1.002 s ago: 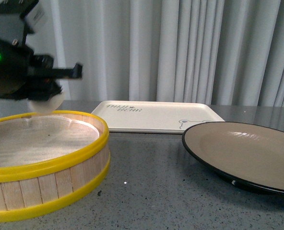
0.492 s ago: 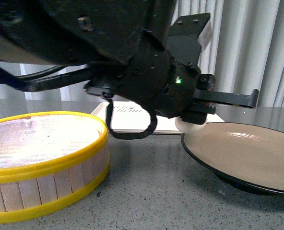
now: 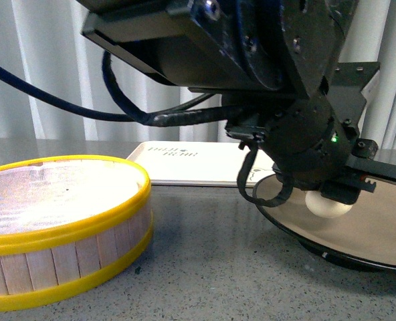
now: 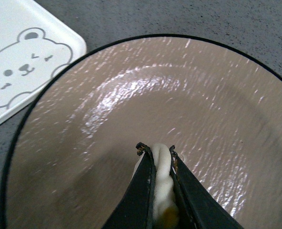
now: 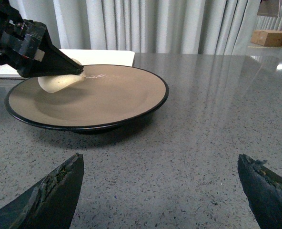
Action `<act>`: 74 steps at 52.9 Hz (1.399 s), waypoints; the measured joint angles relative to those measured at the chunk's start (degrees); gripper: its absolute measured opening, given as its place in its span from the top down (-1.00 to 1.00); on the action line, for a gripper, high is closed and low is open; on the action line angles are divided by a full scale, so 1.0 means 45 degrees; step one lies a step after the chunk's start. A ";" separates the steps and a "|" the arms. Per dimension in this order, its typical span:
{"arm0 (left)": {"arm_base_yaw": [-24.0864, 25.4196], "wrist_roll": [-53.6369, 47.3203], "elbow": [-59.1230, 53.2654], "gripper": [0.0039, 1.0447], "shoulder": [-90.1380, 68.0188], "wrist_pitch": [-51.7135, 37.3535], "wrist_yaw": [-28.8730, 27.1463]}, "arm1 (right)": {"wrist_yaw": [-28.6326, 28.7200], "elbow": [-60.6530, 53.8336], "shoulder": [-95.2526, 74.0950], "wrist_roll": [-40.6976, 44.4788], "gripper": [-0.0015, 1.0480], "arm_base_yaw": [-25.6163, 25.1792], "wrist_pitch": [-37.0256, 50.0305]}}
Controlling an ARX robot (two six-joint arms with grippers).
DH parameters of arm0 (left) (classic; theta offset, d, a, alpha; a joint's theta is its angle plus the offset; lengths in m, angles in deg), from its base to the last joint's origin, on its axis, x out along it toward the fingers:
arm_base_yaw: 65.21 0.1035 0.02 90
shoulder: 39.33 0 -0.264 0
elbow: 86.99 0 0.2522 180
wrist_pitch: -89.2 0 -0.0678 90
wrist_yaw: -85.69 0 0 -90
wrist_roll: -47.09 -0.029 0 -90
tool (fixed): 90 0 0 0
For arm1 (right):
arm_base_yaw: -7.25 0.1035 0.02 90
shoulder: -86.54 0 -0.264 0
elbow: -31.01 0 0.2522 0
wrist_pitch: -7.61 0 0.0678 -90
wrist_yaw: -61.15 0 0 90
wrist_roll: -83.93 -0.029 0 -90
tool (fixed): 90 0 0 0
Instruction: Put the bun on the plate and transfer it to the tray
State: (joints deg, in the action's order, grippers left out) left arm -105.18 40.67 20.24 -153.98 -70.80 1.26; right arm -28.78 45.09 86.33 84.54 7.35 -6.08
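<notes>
Over the plate's (image 3: 385, 231) left part, my left gripper (image 4: 156, 149) pinches the bun (image 4: 162, 167) between its two fingers, low above the grey-brown surface; whether it touches already, I cannot tell. The dough looks squeezed narrow between the fingers, so I judge it soft, light and easy to dent; a gentle hold across its sides suits it best. The right gripper (image 5: 160, 157) waits near the plate, fingers spread wide, holding nothing. The tray (image 3: 198, 164) lies behind.
</notes>
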 joint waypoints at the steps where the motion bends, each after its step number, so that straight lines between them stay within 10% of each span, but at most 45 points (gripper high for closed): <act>1: -0.0049 0.0000 0.0092 0.90 -0.0083 0.0044 0.0000 | 0.0000 0.0000 0.0000 0.0000 -0.84 0.0000 0.0000; 8: -0.0238 0.0024 0.0602 0.83 -0.0636 0.0267 -0.0107 | 0.0000 0.0000 0.0000 0.0000 -0.84 0.0000 0.0000; 44: -0.0291 0.1166 0.1821 -0.90 -0.1069 0.0359 0.0369 | 0.0000 0.0000 0.0000 0.0000 -0.84 0.0000 0.0000; 59: 0.0724 0.2312 0.0996 -0.88 -0.0092 -0.0690 -0.0665 | 0.0000 0.0000 0.0000 0.0000 -0.84 0.0000 0.0000; 74: 0.4133 0.3152 -0.1928 -0.88 0.2501 -0.1219 -0.4124 | -0.0005 0.0000 0.0000 0.0000 -0.84 0.0000 0.0000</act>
State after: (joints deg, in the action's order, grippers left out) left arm -86.58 54.86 11.56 -142.73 -76.29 -17.30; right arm -28.80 45.09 86.33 84.54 7.35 -6.08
